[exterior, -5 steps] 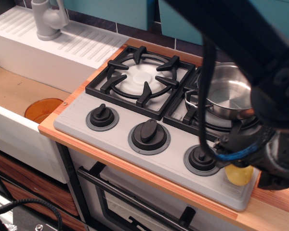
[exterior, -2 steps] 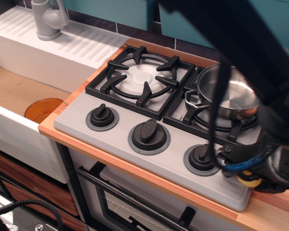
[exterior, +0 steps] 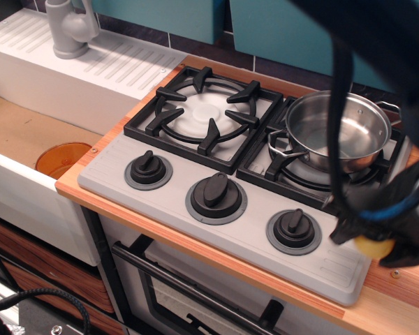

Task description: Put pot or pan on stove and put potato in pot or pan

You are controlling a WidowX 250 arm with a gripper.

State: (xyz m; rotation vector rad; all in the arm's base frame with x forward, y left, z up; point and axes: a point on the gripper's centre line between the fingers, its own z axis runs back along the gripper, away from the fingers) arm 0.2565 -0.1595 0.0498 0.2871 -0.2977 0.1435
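The shiny steel pot (exterior: 333, 130) stands empty on the right burner of the grey stove (exterior: 119, 178). My gripper (exterior: 378, 237) is at the stove's front right corner, over the edge of the wooden counter. It is closed around the pale-yellow potato (exterior: 371, 246), of which only the lower part shows under the dark fingers. The potato is just in front of the pot, held slightly above the surface. The arm and its cables hide the back right of the stove.
The left burner grate (exterior: 206, 108) is bare. Three black knobs (exterior: 215, 191) line the stove front. An orange round dish (exterior: 61, 159) lies in the sink (exterior: 21, 125) to the left, with a grey faucet (exterior: 70, 28) behind. An oven door handle (exterior: 188, 293) is below.
The gripper closed on the potato at the stove's front right corner and moved it right and slightly up. The arm has shifted right, uncovering more of the pot.
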